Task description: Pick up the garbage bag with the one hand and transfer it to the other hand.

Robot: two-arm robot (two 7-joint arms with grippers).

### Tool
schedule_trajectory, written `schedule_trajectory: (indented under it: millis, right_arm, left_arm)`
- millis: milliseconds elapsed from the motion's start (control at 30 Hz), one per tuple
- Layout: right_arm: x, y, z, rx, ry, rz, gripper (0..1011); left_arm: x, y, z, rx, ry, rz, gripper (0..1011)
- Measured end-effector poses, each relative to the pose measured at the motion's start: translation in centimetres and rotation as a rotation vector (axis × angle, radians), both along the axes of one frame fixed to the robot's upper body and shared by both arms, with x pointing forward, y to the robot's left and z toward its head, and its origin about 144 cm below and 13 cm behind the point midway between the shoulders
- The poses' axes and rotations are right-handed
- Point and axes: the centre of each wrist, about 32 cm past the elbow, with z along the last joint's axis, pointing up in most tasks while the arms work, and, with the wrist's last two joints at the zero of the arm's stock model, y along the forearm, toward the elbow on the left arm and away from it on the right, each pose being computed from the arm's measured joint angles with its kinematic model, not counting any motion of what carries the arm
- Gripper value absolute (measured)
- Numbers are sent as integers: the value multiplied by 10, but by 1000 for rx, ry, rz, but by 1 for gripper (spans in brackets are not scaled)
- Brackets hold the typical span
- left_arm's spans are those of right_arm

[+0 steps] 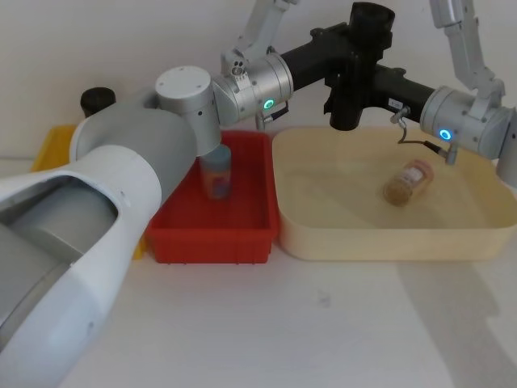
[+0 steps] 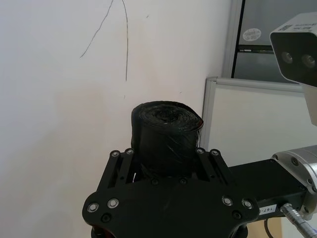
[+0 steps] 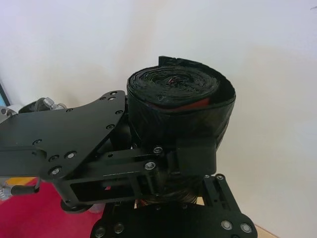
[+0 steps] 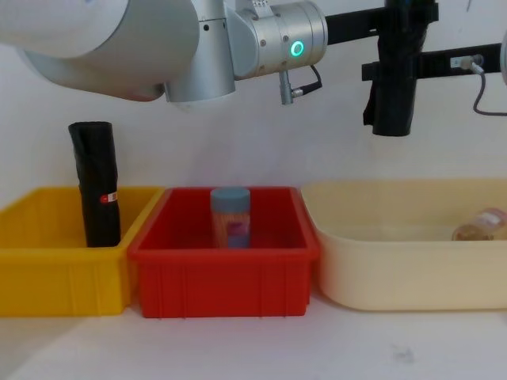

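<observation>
The garbage bag point(image 1: 353, 77) is held upright in the air above the far rim of the cream tub point(image 1: 388, 242), with a hand on either side: the right hand point(image 1: 343, 50) is closed on its middle and the left hand is opening. It is judged light, soft-skinned, slippery; mid-length suits best.

Red bin point(image 4: 226, 273): one blue-capped bottle point(image 4: 230, 217). Cream tub: a jar point(image 1: 408, 182) on its side. Yellow bin point(image 4: 47, 265): another black roll point(image 4: 97, 184), upright.

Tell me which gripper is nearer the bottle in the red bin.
Left. The left gripper meets the garbage bag from the bottle's side, high above it; the right gripper comes from the far side, over the cream tub.
</observation>
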Motion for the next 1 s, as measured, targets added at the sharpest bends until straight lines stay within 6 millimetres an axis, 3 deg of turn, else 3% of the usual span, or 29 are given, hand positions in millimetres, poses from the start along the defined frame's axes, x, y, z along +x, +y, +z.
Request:
schedule_trajectory:
  millis: [100, 500, 667, 1000]
  right_arm:
    - [0, 0, 0, 0, 0, 0, 565]
    - [0, -1, 0, -1, -3, -6, 562]
    - [0, -5, 0, -4, -3, -39, 563]
    - [4, -22, -2, -4, 25, -144, 562]
  left_arm:
    - [0, 0, 0, 0, 0, -1, 494]
    - [0, 0, 0, 0, 0, -1, 875]
    - [0, 0, 0, 0, 0, 0, 986]
    - [0, 0, 0, 0, 0, 0, 1002]
